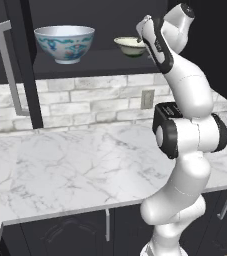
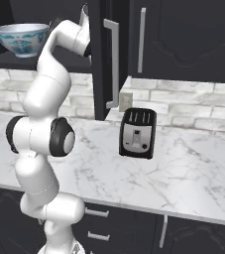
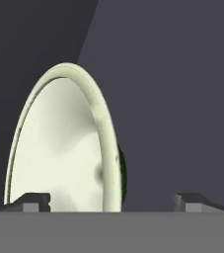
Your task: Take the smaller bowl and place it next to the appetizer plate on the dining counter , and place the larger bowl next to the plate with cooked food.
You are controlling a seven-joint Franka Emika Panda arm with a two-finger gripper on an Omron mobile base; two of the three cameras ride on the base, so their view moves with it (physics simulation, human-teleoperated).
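Observation:
The smaller bowl, pale cream inside with a green outside, stands on the dark cabinet shelf. To its left on the same shelf is the larger bowl, white with a blue, red and green pattern. It also appears in the right base view. My gripper is raised to the shelf, right at the smaller bowl. In the hand view the gripper is open, and the bowl's rim runs between the two fingertips. The dining counter and both plates are out of view.
Below the shelf lies a marble worktop backed by a white brick wall. A black toaster stands on it to the arm's right. The open cabinet door hangs left of the bowls; another door edge is close to the hand.

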